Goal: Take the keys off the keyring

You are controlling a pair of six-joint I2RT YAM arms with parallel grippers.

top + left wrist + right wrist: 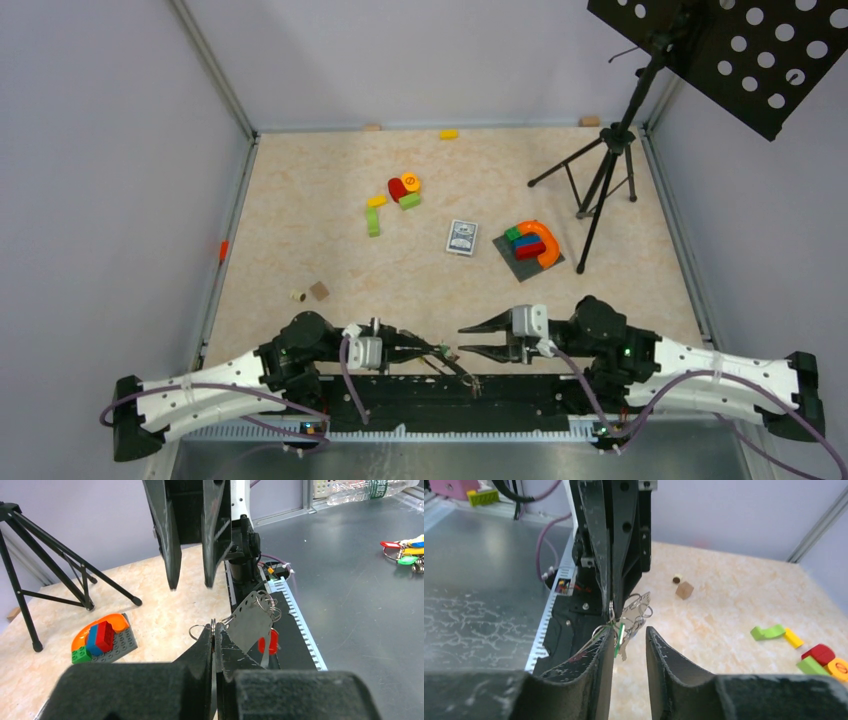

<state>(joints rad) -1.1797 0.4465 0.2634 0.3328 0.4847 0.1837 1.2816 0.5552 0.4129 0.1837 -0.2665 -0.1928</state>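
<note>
Left wrist view shows the left gripper point(215, 630) with its fingers pressed together on the thin keyring point(213, 623), over the near edge of the table point(300, 220). The keys point(254, 619) hang from it, a flat metal one above a red tag point(270, 642). Opposite, the right gripper point(190, 586) has its fingers spread, with nothing between them. Toy blocks point(403, 190) lie well apart from both.
</note>
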